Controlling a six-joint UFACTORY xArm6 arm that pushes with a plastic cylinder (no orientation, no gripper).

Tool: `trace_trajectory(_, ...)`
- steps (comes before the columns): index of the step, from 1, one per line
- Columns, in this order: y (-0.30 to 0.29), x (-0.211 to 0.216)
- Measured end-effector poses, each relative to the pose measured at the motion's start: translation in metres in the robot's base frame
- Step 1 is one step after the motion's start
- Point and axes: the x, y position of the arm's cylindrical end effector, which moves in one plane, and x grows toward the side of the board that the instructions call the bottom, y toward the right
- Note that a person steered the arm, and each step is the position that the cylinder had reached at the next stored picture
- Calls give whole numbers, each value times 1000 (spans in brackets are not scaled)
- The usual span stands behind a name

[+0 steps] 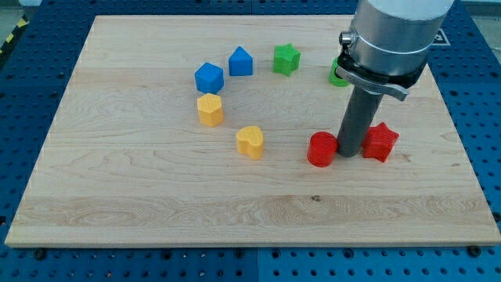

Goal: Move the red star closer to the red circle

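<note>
The red star lies at the view's right on the wooden board. The red circle lies just to its left. My tip stands between them, touching or almost touching both blocks. The dark rod rises from there into the grey arm body at the view's top right.
A green star and a green block, partly hidden by the arm, lie near the view's top. Two blue blocks lie at upper centre. A yellow block and a yellow heart lie left of centre.
</note>
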Motion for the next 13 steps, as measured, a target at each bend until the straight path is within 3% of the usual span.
trace_trajectory(3, -19, 5)
trace_trajectory(7, 111, 45)
trace_trajectory(9, 117, -21)
trace_trajectory(13, 93, -24)
